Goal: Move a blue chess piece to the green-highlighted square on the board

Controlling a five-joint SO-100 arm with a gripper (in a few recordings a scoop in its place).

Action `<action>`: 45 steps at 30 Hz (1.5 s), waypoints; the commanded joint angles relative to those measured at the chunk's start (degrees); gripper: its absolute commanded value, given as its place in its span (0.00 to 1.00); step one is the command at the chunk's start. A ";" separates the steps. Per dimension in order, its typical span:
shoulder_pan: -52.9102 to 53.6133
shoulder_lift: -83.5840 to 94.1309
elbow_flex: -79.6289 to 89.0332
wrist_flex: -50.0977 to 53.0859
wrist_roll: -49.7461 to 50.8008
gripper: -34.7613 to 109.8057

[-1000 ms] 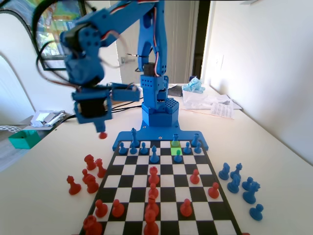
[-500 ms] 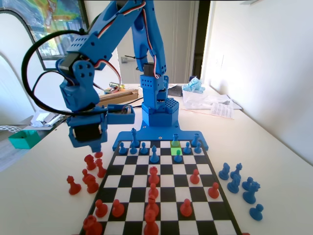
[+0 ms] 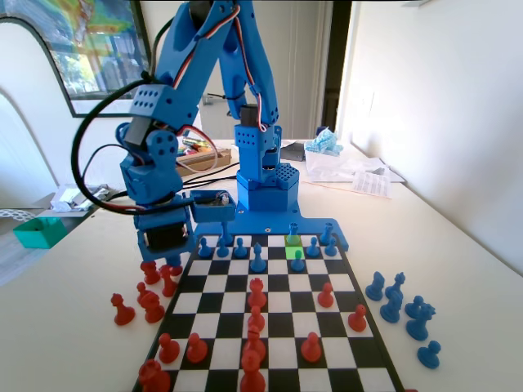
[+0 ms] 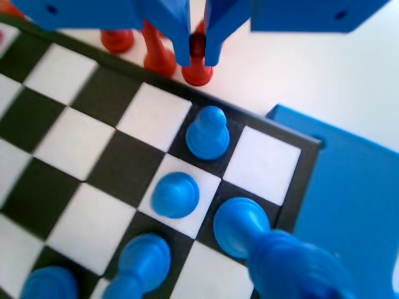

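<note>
In the fixed view my gripper (image 3: 172, 263) hangs low over the table just off the board's (image 3: 282, 304) far left corner, among red chessmen standing there. In the wrist view the gripper (image 4: 197, 59) is shut on a red chessman (image 4: 198, 73) whose base is at the table surface, beside two other red ones. Blue chess pieces (image 4: 207, 132) stand near the board's (image 4: 75, 143) corner just below the jaws. The green-highlighted square (image 3: 294, 246) lies in the far rows, right of centre, with one blue piece (image 3: 292, 233) behind it and another (image 3: 298, 261) in front.
Several red chessmen (image 3: 149, 292) stand on the table left of the board, and several blue ones (image 3: 400, 304) stand to its right. More red chessmen (image 3: 256, 290) occupy the board's middle and near rows. A green box (image 3: 38, 232) sits far left.
The gripper has come down beside the board's far left corner, carrying the red chessman from mid-air to table level beside the other red ones.
</note>
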 commanded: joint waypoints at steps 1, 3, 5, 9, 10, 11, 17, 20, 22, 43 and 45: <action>0.18 1.67 1.14 -0.79 -2.02 0.25; 0.09 1.67 1.76 -1.14 -2.55 0.25; 0.09 1.67 2.02 -1.14 -2.90 0.27; 0.09 1.67 2.02 -1.14 -3.16 0.30; 0.18 1.67 1.93 -1.14 -3.34 0.31; 0.18 1.67 1.76 -1.14 -3.34 0.31; 0.44 2.55 0.00 0.53 -3.96 0.31; 0.62 3.96 -2.02 3.60 -4.13 0.31; 0.53 5.19 -3.69 6.50 -4.31 0.32; -25.75 33.22 -2.11 29.27 7.12 0.31; -30.50 35.33 0.70 29.36 9.40 0.31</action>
